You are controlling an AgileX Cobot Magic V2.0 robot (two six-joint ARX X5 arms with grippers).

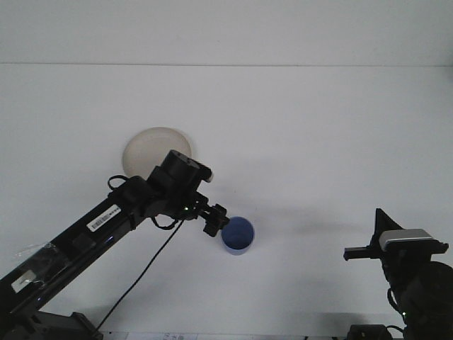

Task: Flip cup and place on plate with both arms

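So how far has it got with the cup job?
Early days. Nothing is finished: the small blue cup sits on the white table, apart from the round beige plate. In hand: the left gripper is beside the cup. Gripping, flipping and placing remain; the right gripper waits aside.

A plain white table point(318, 142) carries two things — a beige plate point(145, 149) and, well apart, a blue cup point(239, 237), seemingly mouth-up.

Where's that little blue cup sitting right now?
In the front view, the blue cup stands on the white table near its middle, below and right of the beige plate, with the left gripper at its left rim.
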